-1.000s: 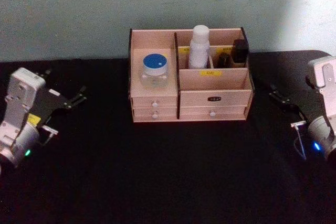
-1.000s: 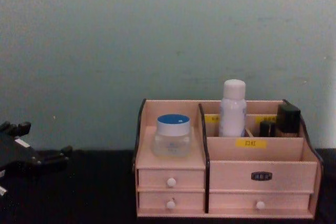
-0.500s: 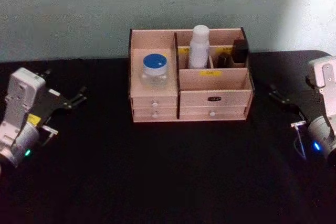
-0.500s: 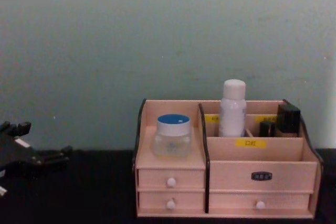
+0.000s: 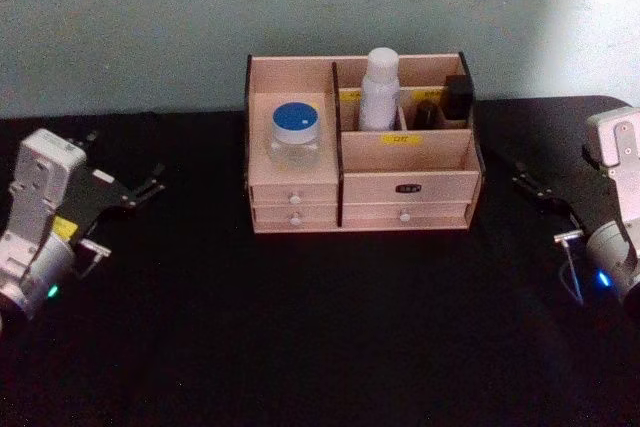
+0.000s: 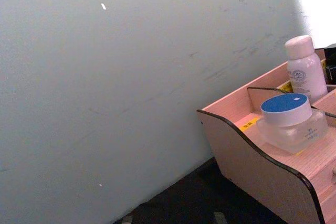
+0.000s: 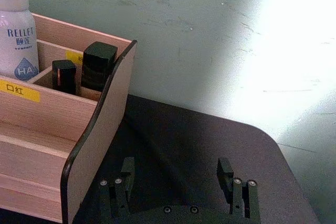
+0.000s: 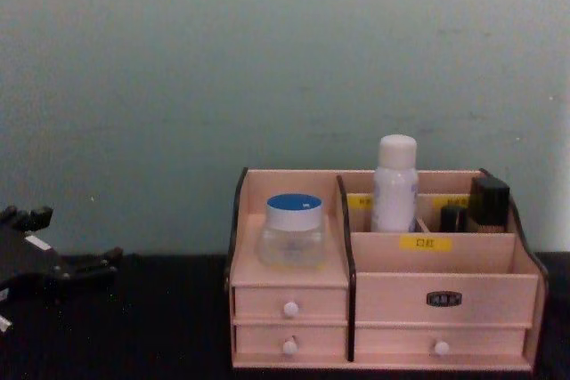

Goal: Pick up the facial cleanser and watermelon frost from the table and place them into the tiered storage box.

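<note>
Nothing moved: both spread hands, left (image 5: 140, 190) and right (image 5: 530, 185), stay parked, bases cropped.

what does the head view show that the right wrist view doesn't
Head view alone: the watermelon frost on the left shelf of the tiered storage box, the drawers, and the left gripper parked on the table's left. Right wrist view alone: the facial cleanser's printed label and the right gripper with jaws open. Both share the cleanser, the small black bottles and the box's right side.
</note>
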Controlling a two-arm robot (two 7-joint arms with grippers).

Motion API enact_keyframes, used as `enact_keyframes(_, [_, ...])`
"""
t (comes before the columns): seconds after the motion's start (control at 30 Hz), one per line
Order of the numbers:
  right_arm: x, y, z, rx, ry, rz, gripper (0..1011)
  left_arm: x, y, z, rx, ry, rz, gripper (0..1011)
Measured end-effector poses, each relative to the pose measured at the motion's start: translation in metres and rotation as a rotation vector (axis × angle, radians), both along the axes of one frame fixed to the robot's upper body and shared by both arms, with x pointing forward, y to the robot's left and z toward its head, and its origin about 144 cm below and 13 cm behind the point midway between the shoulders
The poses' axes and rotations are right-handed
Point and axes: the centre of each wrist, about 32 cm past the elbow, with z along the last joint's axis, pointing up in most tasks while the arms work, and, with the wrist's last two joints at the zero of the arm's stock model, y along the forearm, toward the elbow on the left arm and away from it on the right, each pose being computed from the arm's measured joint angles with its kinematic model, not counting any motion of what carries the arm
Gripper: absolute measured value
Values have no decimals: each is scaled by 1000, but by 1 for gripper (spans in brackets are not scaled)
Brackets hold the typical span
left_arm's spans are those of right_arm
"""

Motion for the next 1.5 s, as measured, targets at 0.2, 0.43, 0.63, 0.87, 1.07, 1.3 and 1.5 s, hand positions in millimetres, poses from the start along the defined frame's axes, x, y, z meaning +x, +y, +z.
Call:
enact_keyframes(0.2, [0,0,0,0,0,0,1000,0,0,0,0,0,0,1001])
enact_keyframes(0.43, [0,0,0,0,0,0,1000,0,0,0,0,0,0,1001])
enact_keyframes(0.63, [0,0,0,0,0,0,1000,0,0,0,0,0,0,1001])
enact_keyframes(0.87, [0,0,0,0,0,0,1000,0,0,0,0,0,0,1001])
enact_keyframes(1.07, [0,0,0,0,0,0,1000,0,0,0,0,0,0,1001])
enact_keyframes(1.3, [0,0,0,0,0,0,1000,0,0,0,0,0,0,1001])
enact_keyframes(1.5, [0,0,0,0,0,0,1000,0,0,0,0,0,0,1001])
